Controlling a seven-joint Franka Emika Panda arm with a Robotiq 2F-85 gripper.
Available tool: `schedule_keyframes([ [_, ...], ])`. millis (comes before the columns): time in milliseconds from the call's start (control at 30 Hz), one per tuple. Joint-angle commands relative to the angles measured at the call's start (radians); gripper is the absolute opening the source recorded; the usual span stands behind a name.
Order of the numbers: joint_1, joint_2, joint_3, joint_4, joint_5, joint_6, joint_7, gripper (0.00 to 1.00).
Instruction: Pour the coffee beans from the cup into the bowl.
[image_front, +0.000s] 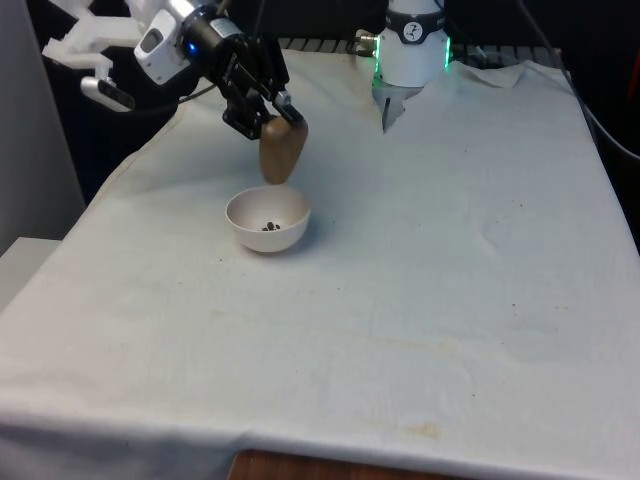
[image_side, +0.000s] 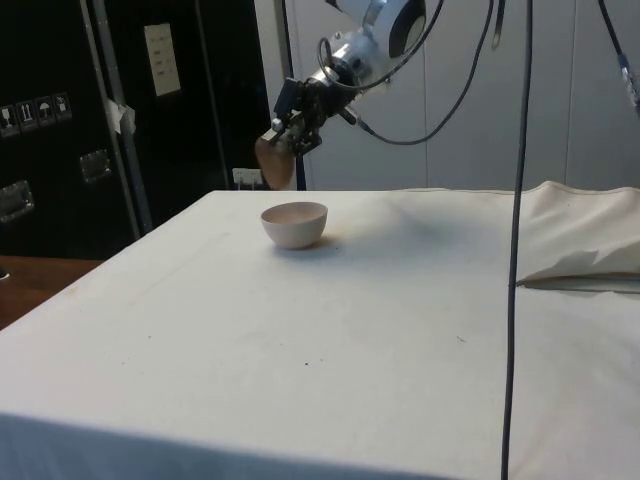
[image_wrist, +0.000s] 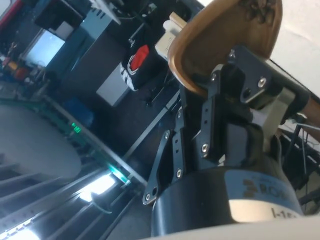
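A brown cup (image_front: 282, 152) hangs tipped just above the white bowl (image_front: 267, 222), behind its far rim in the front view. My gripper (image_front: 284, 116) is shut on the cup's rim. A few dark coffee beans (image_front: 271, 226) lie in the bottom of the bowl. From the side the cup (image_side: 274, 163) hangs above and to the left of the bowl (image_side: 294, 224), with the gripper (image_side: 287, 141) above it. In the wrist view the cup (image_wrist: 220, 35) is clamped between the black fingers (image_wrist: 239, 85), with some beans at its edge.
The white cloth (image_front: 430, 280) covers the table, with a rumpled fold (image_front: 500, 75) at the far end by the robot base (image_front: 412, 45). A raised fold of cloth (image_side: 580, 240) lies at the right of the side view.
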Motion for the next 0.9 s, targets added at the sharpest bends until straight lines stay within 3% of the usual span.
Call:
schedule_keyframes([
  [0,-0.006,0.004,0.002,0.005,0.006,-0.012,0.003,0.02],
  [67,0.000,0.001,-0.003,0.000,0.002,-0.008,0.000,0.02],
  [100,-0.006,0.007,-0.003,0.006,0.011,-0.025,0.003,0.02],
  [167,-0.006,0.010,-0.009,0.007,0.015,-0.036,0.003,0.02],
  [600,0.001,0.011,-0.019,0.003,0.018,-0.043,-0.005,0.02],
  [867,-0.008,0.042,-0.021,0.003,0.079,-0.103,-0.020,0.02],
])
